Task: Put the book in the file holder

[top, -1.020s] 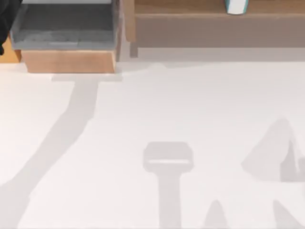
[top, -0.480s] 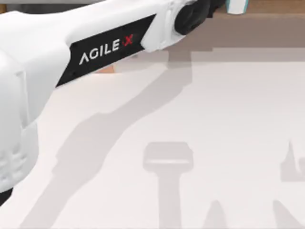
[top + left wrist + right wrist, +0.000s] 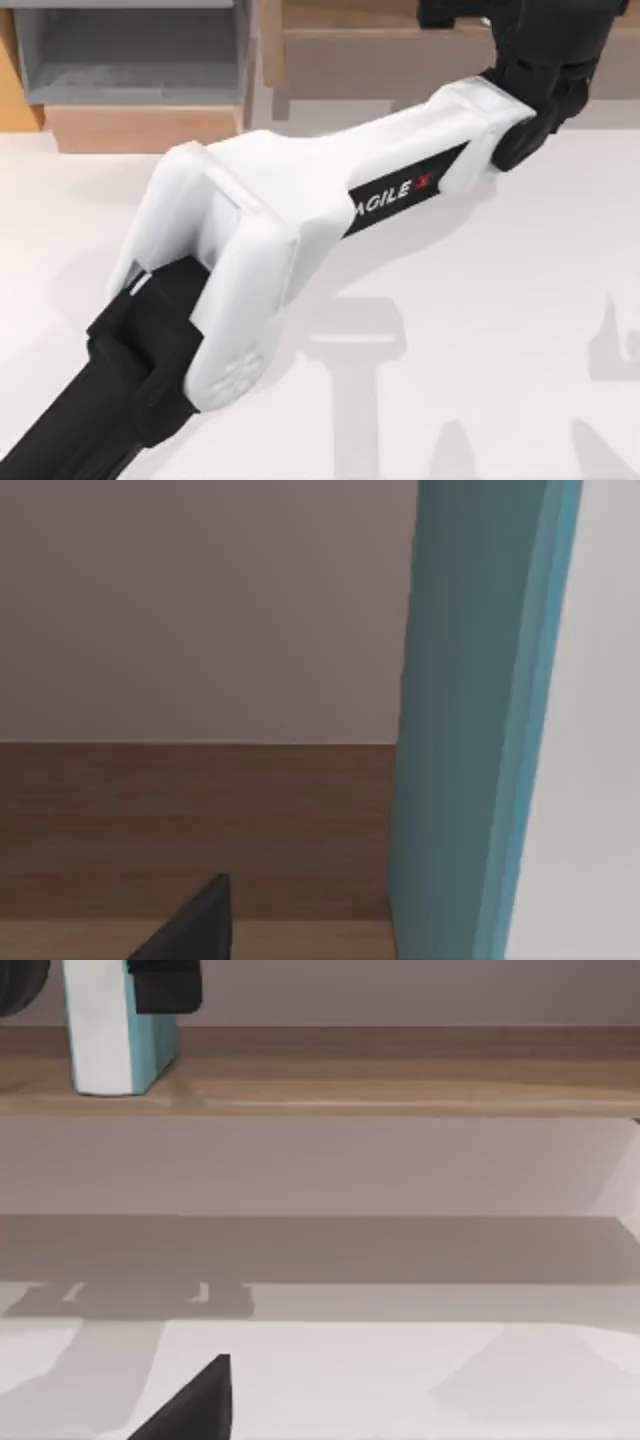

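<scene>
Left claw (image 3: 165,985): seen from the right wrist view, its dark fingers sit at the top of the book (image 3: 118,1030), reached across to the shelf (image 3: 400,1070) at the desk's far right; whether the fingers are clenched on the book or released cannot be told. In the left wrist view the teal cover of the book (image 3: 470,720) stands upright just beside the camera, with the brown shelf board (image 3: 190,820) behind it. From above, the left arm (image 3: 300,215) stretches diagonally from the near left of the desk (image 3: 500,300) to the far right, its black wrist over the shelf (image 3: 360,45). The book stands upright on the shelf, white page edges facing the right wrist camera. The file holder (image 3: 130,90), grey-walled with a tan wooden front, stands at the far left of the desk, well apart from the book. Right claw (image 3: 190,1405): one dark finger shows low over the desk; its state cannot be told.
</scene>
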Controlling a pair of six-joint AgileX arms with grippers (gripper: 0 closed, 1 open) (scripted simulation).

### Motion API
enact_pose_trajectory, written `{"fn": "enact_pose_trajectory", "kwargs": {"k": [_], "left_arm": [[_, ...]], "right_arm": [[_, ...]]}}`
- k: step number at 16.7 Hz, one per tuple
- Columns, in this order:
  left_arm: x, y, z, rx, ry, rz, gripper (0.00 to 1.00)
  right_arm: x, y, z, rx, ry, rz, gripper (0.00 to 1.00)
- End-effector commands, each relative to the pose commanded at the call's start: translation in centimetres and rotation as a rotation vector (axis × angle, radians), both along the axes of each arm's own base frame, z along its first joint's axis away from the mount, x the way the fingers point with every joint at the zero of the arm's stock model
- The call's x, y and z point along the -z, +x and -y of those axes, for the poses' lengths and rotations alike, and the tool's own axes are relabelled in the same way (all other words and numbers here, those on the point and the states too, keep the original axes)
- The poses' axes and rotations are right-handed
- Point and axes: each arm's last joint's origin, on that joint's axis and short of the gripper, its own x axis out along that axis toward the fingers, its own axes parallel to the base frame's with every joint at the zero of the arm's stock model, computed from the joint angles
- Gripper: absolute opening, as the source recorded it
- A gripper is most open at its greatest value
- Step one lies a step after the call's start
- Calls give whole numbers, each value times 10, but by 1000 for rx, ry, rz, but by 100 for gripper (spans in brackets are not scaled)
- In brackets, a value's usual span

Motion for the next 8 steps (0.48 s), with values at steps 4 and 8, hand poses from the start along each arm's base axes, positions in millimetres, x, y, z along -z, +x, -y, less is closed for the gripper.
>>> {"fn": "enact_pose_trajectory", "kwargs": {"k": [4, 8], "left_arm": [[5, 0, 4, -2, -2, 2, 100], [7, 2, 2, -5, 2, -1, 100]], "right_arm": [[0, 0, 0, 0, 0, 0, 100], [0, 0, 0, 0, 0, 0, 100]]}}
